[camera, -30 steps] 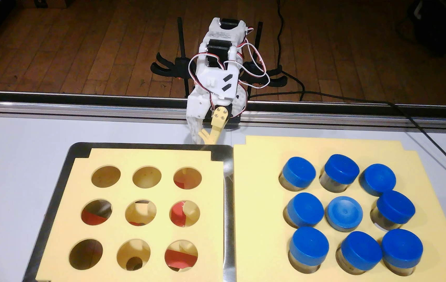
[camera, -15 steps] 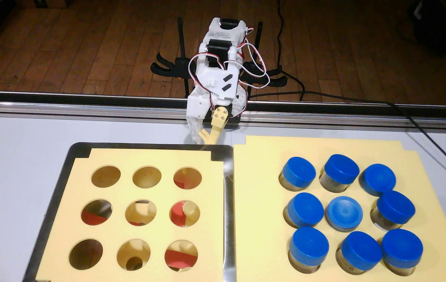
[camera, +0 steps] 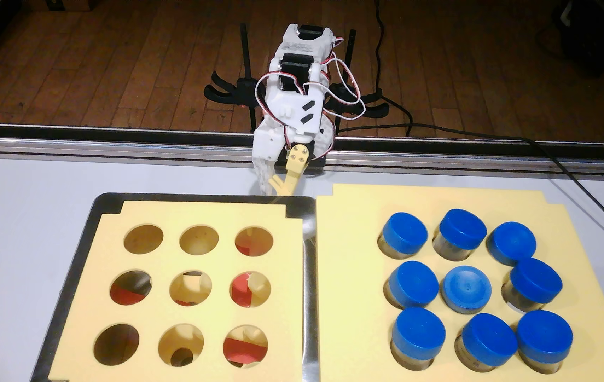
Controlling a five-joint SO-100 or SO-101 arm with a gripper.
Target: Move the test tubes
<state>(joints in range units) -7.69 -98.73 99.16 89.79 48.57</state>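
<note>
My claw (camera: 274, 191) hangs at the far edge of the table (camera: 17, 205), tips pointing down just above the far rim of the metal tray (camera: 72, 264). White finger (camera: 263, 176) and yellow finger (camera: 295, 172) meet at the tips, so I'm clenched on nothing.

The test tubes (camera: 466, 286) are all off to the right of my claw in this fixed view, and nearer the camera, well apart from me. Nine of them, blue caps up, sit three by three in the right foam board (camera: 348, 257). The nearest to my claw is the far-left one (camera: 405, 235); the middle one (camera: 466, 288) shows a paler cap and sits lower than its neighbours. Several lean a little in their holes, clear walls showing under the caps.

Directly below my claw, towards the camera, lies the left foam board (camera: 201, 216), resting in the tray. Its nine round holes (camera: 190, 288) hold no tubes; through them I see red and cream shapes that I cannot make out. The tray's right rim sits just beside the right board's left edge.

Behind my claw, my white arm (camera: 293, 106) folds up from the table's rail (camera: 109, 145), with red and white wires looping round it. Beyond that, wooden floor (camera: 109, 66) and a black cable (camera: 513, 141) trailing across the table to the right.
</note>
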